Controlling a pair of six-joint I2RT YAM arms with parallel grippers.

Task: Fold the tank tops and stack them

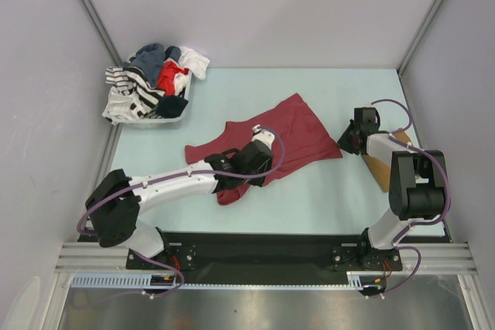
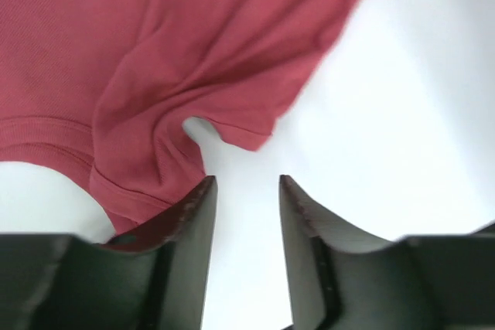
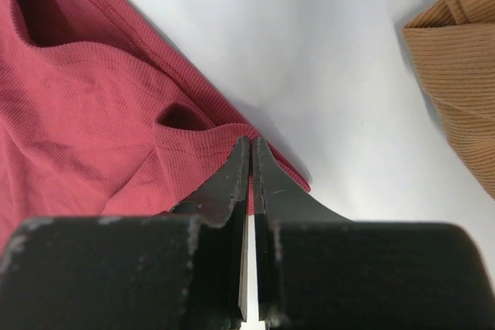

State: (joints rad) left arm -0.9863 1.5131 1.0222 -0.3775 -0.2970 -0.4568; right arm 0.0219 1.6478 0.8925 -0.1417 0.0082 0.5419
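Judging by how things lie, the job looks roughly half done: the tan tank top (image 1: 380,168) sits as a compact bundle at the right edge of the table (image 1: 309,199), partly hidden by the right arm, and appears to be already folded as the base of the stack. The maroon tank top (image 1: 298,125) lies in the middle of the table, opened out but rumpled, its wide hem toward the far right and its strap end bunched to the near left under the left arm; no fold has been made in it yet. The left gripper (image 2: 247,183) hovers low over that bunched part with its fingers spread and nothing between them, the red cloth just beside 1 finger. The right gripper (image 3: 251,141) has its fingers pressed together on the hem at the top's right corner, and the cloth puckers toward the tips, so it looks pinched there. Left to do, by my reckoning: smooth and fold this top, then set it on the tan 1. A basket (image 1: 182,113) of mixed clothes stands at the far left; whether more tank tops wait in it cannot be told.
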